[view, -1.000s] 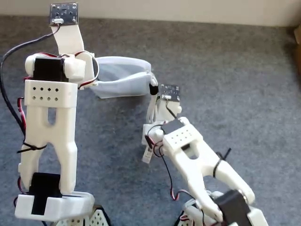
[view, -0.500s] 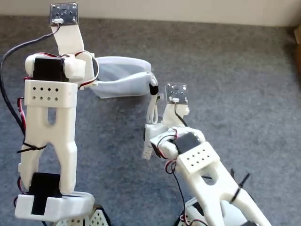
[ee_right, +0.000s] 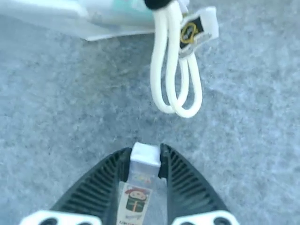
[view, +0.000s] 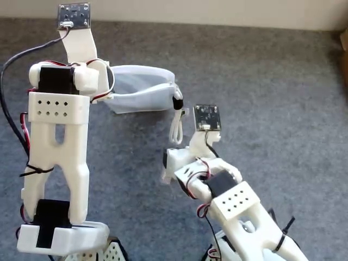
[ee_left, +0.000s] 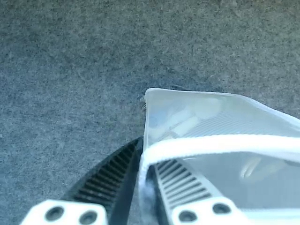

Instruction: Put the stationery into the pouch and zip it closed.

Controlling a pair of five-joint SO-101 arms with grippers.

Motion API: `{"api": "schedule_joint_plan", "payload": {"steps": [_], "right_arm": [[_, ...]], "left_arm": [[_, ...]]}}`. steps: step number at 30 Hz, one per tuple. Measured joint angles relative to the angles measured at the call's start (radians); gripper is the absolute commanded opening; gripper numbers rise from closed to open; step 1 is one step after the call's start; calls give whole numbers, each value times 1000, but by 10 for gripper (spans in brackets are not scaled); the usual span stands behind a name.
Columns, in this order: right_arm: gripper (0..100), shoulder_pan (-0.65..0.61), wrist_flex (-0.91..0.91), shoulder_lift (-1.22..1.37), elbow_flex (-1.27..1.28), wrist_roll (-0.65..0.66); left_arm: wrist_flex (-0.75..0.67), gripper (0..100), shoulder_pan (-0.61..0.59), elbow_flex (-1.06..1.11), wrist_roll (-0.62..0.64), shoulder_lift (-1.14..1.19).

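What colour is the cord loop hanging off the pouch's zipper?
White; the cord loop shows best in the right wrist view.

Grey carpet (view: 283,87), pale wall (view: 217,8) behind

Soft, even daylight; faint shadows

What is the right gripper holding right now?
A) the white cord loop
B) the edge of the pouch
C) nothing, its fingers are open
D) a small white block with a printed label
D: in the right wrist view the small white block sits clamped between the fingers of the right gripper, while the cord loop lies apart from it on the carpet.
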Motion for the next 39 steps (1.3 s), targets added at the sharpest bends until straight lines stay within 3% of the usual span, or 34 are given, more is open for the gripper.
{"api": "schedule_joint_plan", "payload": {"steps": [7,21,39], "right_arm": [[4,-2,-12,-106,9,3],[4,-6,-12,-269,9,138],[4,-6,-12,-428,9,141]], "left_arm": [[0,8,0,0,0,0],[0,8,0,0,0,0],[0,8,0,0,0,0]]}}
